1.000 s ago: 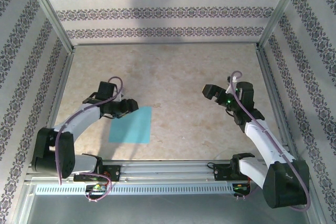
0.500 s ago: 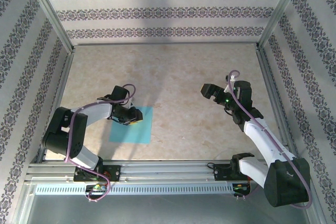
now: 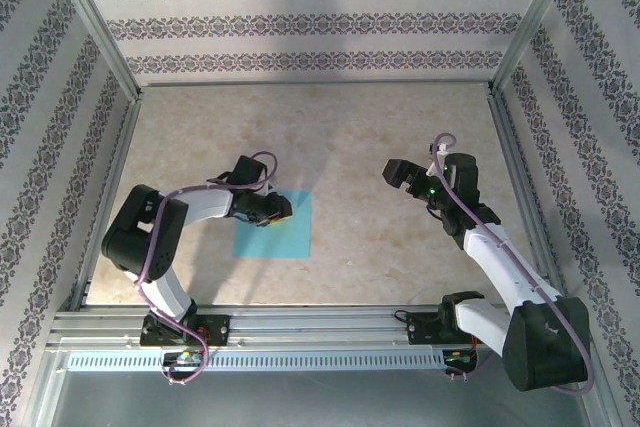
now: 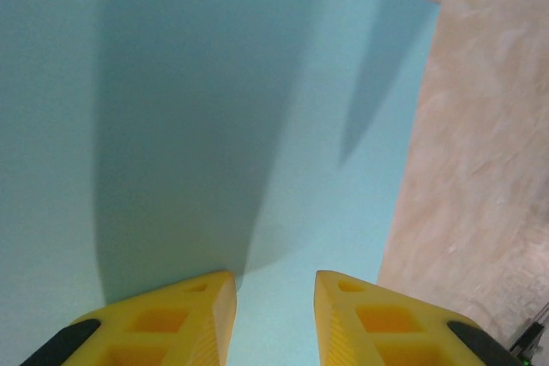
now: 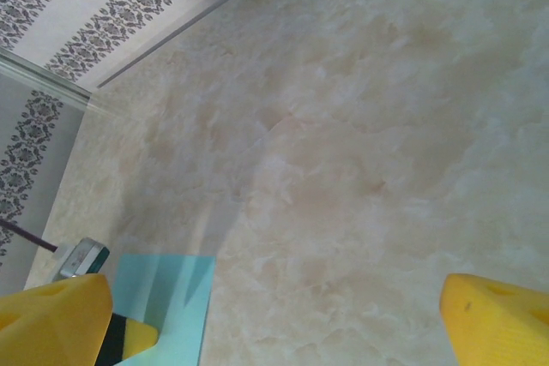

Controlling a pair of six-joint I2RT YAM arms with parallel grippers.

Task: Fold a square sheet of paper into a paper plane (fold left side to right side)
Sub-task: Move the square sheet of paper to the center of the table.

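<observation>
The square sheet of paper (image 3: 290,237) lies flat on the table, cyan-blue, just left of the middle. My left gripper (image 3: 276,210) rests low near its middle. In the left wrist view the paper (image 4: 214,83) spreads under the left gripper (image 4: 274,285), whose yellow fingertips (image 4: 202,310) stand a narrow gap apart with nothing between them. My right gripper (image 3: 398,175) hovers to the right of the paper, wide open and holding nothing. In the right wrist view the right gripper (image 5: 274,306) looks past the paper's corner (image 5: 171,293).
The beige marbled table (image 3: 340,127) is boxed in by patterned walls (image 3: 300,22) at the back and both sides, with aluminium posts (image 3: 520,32) at the corners. A metal rail (image 3: 310,322) runs along the near edge between the arm bases.
My left arm has swung to the right, its jaws have narrowed, and the paper has slid right and slightly back with it. The right arm has barely moved.
</observation>
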